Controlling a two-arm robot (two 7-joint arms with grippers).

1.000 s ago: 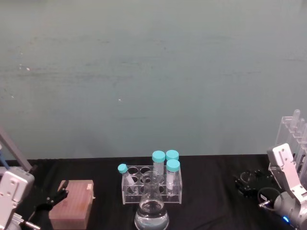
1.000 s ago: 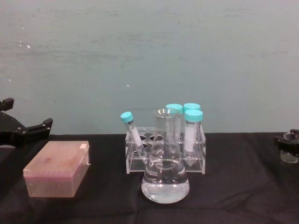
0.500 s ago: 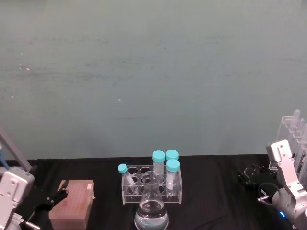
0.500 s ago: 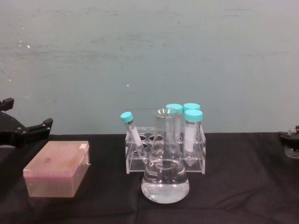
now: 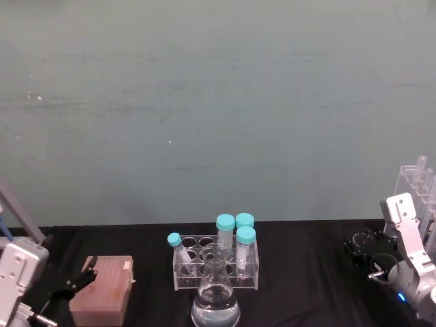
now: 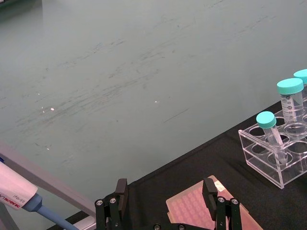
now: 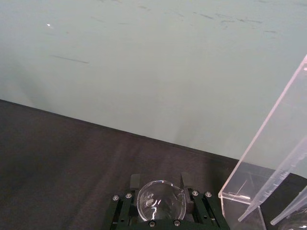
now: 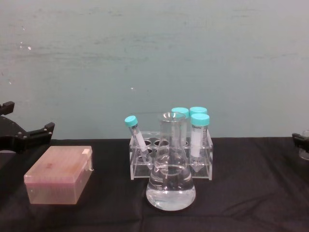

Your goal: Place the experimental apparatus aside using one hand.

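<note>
Beaker [image 7: 160, 201] is running off the chest view's right edge. Right claw [image 7: 160, 184], at the bench's [image 7: 57, 158] far right, is grasping it; left claw [image 6: 165, 187] is idling, released.

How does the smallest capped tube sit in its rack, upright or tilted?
Tilted: the smallest capped tube leans left in the rack.

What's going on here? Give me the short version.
The right gripper is shut on a small clear glass beaker at the far right, beside a tall clear acrylic rack of long tubes. The large clear conical flask, part-filled with clear liquid, stands at centre front, just before a low clear rack of teal-capped tubes. The left gripper sits open at the far left, by the pink plastic tip box.
</note>
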